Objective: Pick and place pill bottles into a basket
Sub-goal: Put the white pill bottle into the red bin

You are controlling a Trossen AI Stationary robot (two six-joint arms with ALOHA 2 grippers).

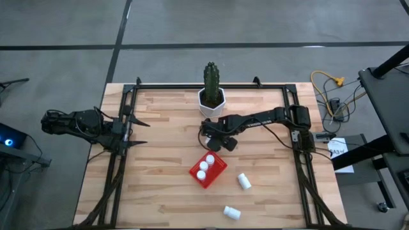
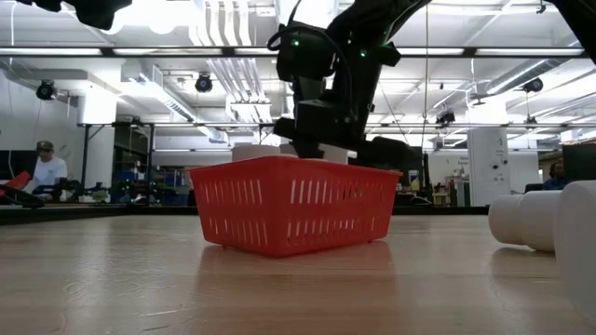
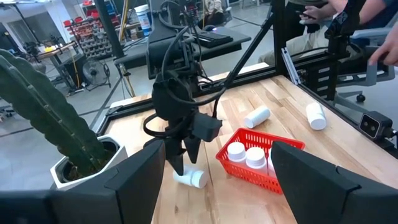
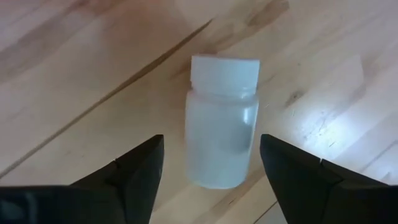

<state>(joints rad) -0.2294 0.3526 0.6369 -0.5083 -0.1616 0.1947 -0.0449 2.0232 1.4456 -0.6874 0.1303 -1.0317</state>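
Note:
The red basket [image 1: 208, 169] stands mid-table with three white pill bottles [image 1: 205, 166] upright in it; it also shows in the low view [image 2: 293, 209] and the left wrist view [image 3: 261, 158]. My right gripper [image 1: 214, 144] is open just beyond the basket's far corner, pointing down. Its fingers stand on either side of a white bottle [image 4: 221, 124] that lies on its side on the wood, also seen in the left wrist view [image 3: 190, 178]. Two more bottles lie on their sides near the right front [image 1: 243, 181] [image 1: 232, 212]. My left gripper [image 1: 144, 133] waits open at the table's left.
A white hexagonal pot with a green cactus [image 1: 211, 97] stands at the far edge, close behind my right arm. The black frame rails [image 1: 121, 160] run along the table's sides. People show in the room beyond the table [image 3: 348, 25].

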